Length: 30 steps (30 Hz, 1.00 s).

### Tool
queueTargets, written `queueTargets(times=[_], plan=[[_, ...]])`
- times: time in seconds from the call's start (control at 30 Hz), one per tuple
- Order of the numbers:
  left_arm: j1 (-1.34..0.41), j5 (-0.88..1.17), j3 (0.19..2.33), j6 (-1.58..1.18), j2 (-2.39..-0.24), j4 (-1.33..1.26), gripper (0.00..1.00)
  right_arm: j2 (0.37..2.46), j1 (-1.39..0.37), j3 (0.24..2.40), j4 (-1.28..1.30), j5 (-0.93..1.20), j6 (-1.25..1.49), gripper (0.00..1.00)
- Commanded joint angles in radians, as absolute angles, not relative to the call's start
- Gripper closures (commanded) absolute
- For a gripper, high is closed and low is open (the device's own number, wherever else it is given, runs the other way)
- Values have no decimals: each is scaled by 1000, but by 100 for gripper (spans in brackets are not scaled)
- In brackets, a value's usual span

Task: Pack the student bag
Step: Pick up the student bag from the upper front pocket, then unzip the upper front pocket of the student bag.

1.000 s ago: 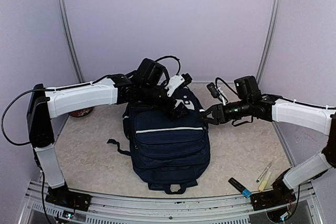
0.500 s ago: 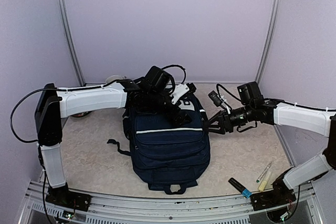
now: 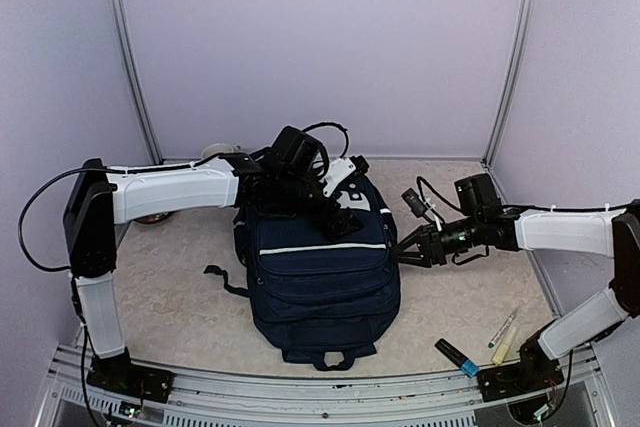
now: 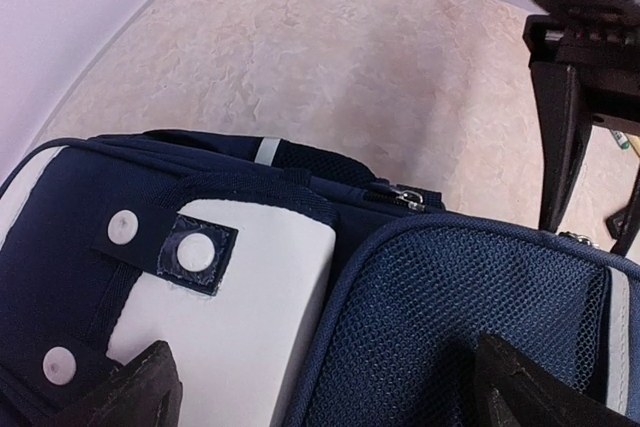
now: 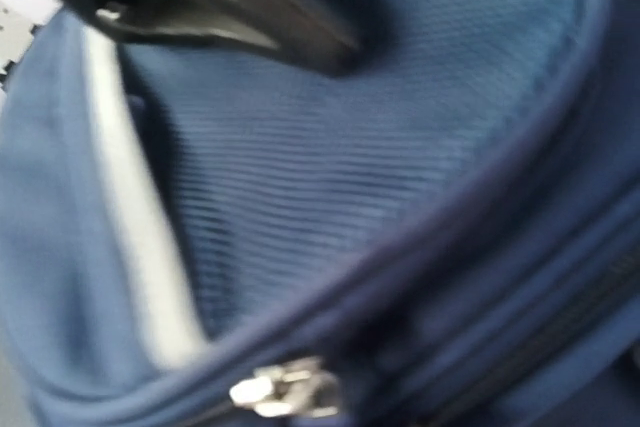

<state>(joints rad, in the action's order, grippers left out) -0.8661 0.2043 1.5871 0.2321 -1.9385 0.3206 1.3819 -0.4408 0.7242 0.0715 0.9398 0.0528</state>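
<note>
The right hand (image 3: 406,250) is narrowing its fingers, though they are still a little apart and pinching nothing I can see. It is coming lower against the right side of the bag (image 3: 322,277), where a zip pull (image 5: 283,388) is showing close by. The left hand (image 4: 325,382) is staying fully spread over the bag's top end. The bag is lying flat in the middle of the worktop (image 3: 180,267), so I judge that opening the zip is now beginning.
</note>
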Motion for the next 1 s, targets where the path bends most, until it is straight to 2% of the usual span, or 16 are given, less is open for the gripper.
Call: queueTargets(times=[0.0,0.13,0.33,0.57,0.97], plan=[[-857,152,1553,244,-1911,351,1,1451,-439,754,28,920,57,64],[-861,156,1552,252,-1907,350,1,1476,-439,783,31,903,32,63],[-865,145,1550,254,-1908,346,1,1509,-470,793,14,965,23,74],[-866,132,1549,254,-1911,341,1,1418,-511,738,37,927,39,100],[-832,118,1600,167,-1940,306,1,1142,-773,646,179,608,185,100]])
